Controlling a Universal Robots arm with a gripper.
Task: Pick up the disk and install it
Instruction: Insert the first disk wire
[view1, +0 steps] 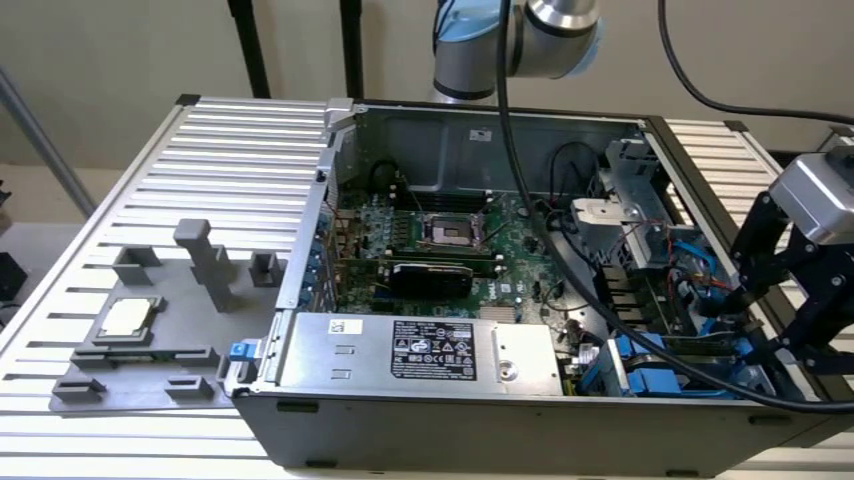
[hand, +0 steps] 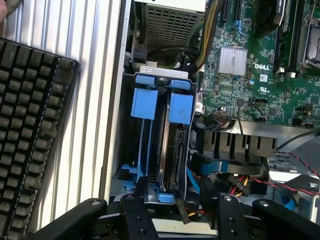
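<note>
Two black fingers (hand: 136, 217) of the gripper (hand: 180, 212) are spread apart with nothing pinched between them. The gap between them lines up with the near end of the disk (hand: 173, 155), just short of it and not touching it. The disk stands on edge in a slot of the drive bay, its grey metal side showing between blue rails and a blue tab (hand: 180, 107) at its far end. A second blue carrier (hand: 144, 105) stands just beside it in the neighbouring slot. Red and yellow wires (hand: 241, 183) and a blue cable (hand: 200, 165) run close to the bay on the side toward the motherboard (hand: 260, 75), which carries a silver heatsink (hand: 233, 61). All of this sits inside an open computer case (view1: 507, 432). In the exterior view the gripper hangs over the case's edge on the exterior view's right, and the silver power supply (view1: 414, 350) with its black label lies along the case's near side. The arm (view1: 514, 45) rises behind the case, and thick black cables loop down from it. The case rests on a slatted light-grey table (view1: 240, 140). A dark keyboard (hand: 30, 140) lies on the slats beside the case. At the exterior view's left a grey fixture (view1: 134, 385) holds a small square CPU chip (view1: 127, 318). A plain beige wall and black posts stand behind.
</note>
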